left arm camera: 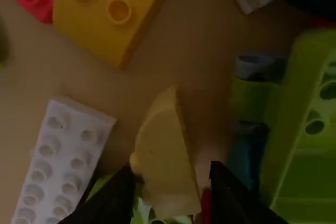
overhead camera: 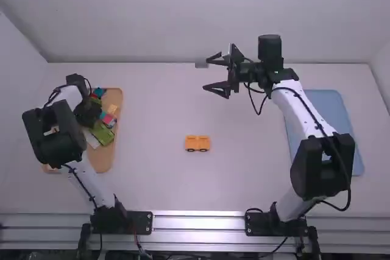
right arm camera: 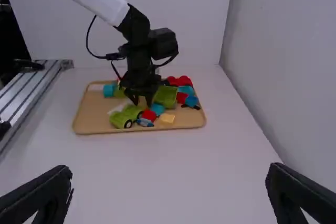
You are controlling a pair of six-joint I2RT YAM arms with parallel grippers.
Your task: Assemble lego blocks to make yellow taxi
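As bricks (left arm camera: 68, 156) crowd the yellow block (left arm camera: 163, 156), the spread left end effector (left arm camera: 172, 172) could snag them closing; the right one (overhead camera: 208, 73) gapes.

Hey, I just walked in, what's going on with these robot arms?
Two robot arms are building a yellow toy taxi. The left gripper is down in the wooden tray of blocks, its open jaws on either side of a pale yellow piece. The right gripper hangs over the table's far side, jaws open and empty. An orange-yellow piece with wheels sits mid-table, with nothing touching it.
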